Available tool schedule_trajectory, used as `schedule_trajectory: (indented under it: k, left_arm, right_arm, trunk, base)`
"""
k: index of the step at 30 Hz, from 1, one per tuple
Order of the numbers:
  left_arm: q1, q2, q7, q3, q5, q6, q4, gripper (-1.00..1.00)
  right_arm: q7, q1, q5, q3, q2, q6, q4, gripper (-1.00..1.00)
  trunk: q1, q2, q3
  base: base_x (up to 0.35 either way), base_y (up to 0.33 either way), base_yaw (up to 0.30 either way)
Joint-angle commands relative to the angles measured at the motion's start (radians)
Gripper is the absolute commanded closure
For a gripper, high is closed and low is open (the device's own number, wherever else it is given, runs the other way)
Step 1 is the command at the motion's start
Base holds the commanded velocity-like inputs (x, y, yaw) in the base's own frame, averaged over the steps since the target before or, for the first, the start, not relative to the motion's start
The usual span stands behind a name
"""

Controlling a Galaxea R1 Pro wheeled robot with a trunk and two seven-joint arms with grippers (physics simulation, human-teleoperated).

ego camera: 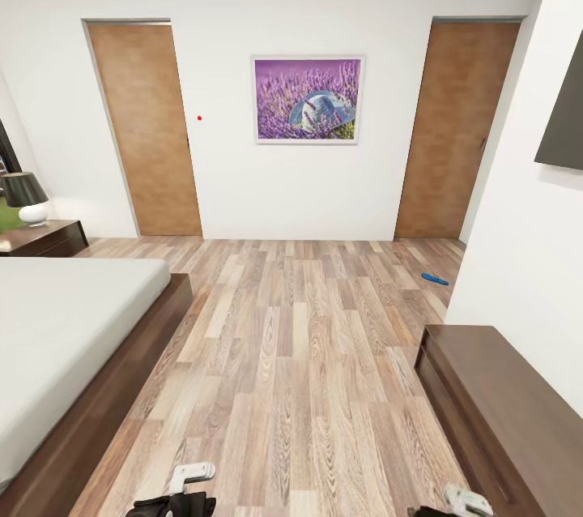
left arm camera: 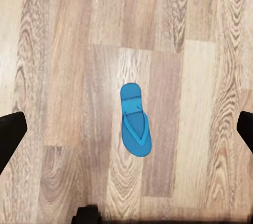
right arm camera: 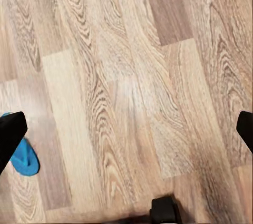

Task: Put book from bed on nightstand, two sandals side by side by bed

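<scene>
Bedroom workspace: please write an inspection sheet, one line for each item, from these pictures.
Surface: wood-plank floor.
Job's things: one blue sandal flat on the floor under the left gripper; another sandal far off near the right-hand wall; bed; nightstand with a lamp. Book: nothing seen.
Clutter: nothing seen.
Grippers: left open; right gripper open; both empty.
Cables: nothing seen.
Surroundings: two wooden doors, lavender picture, dark bench.

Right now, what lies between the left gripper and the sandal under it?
Nothing: in the left wrist view the sandal lies alone on bare wood-plank floor, between the left gripper's spread fingers.
</scene>
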Motion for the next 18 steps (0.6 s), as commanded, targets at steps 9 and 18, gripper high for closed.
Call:
schedule_trajectory:
  k: [9,18]
  left_arm:
    - [0.000,-0.001,-0.003,0.001,0.015,0.009,-0.003,-1.00]
    - [0.000,-0.003,-0.005,0.000,0.016,0.008,-0.002,-1.00]
  right_arm:
    - [0.240,-0.089,-0.114,0.000,0.024,0.130,-0.034,-1.00]
    - [0.484,-0.094,-0.177,-0.005,-0.056,0.253,-0.134,-1.00]
  trunk:
    - [0.000,-0.001,-0.001]
    - [0.000,-0.001,-0.001]
  base:
    - [0.000,0.000,0.000]
    - [0.000,0.000,0.000]
